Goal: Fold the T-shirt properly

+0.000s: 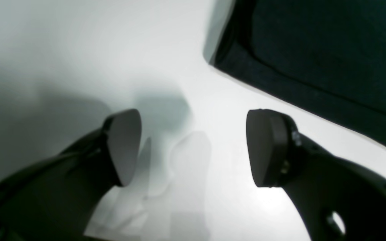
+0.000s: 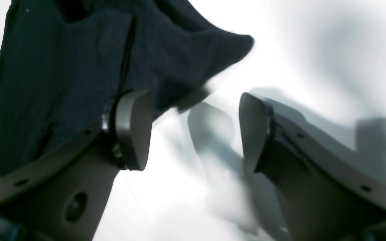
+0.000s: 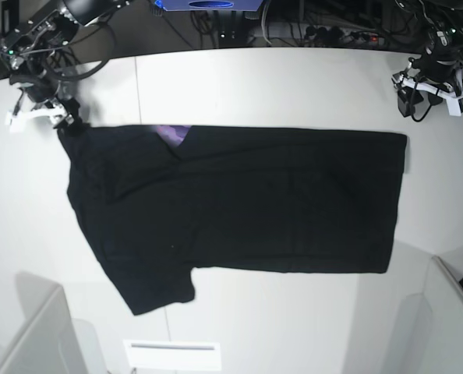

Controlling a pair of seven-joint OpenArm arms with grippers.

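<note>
We are looking down on a smooth white table (image 3: pixel 294 70) that is carrying the T-shirt (image 3: pixel 247 202), a wide spread of matte black cloth lying mostly flat across the middle, its plain side facing up. One short sleeve (image 3: pixel 157 284) is sticking out toward the near edge, and a small flap near the far edge is turning back to show a patch of purple print (image 3: pixel 173 134). In the wrist views the fabric is showing a fine knitted weave and soft rounded folds. Our right gripper (image 2: pixel 196 130) is hovering at the shirt's far corner on the base view's left, its dark, rounded pads spread apart and gripping nothing, with a lifted point of cloth lying just beyond them. Our left gripper (image 1: pixel 193 147) is hanging over bare table near the shirt's opposite end, its smooth oval pads likewise parted and empty, the straight hem edge lying just beside it but apart.
</note>
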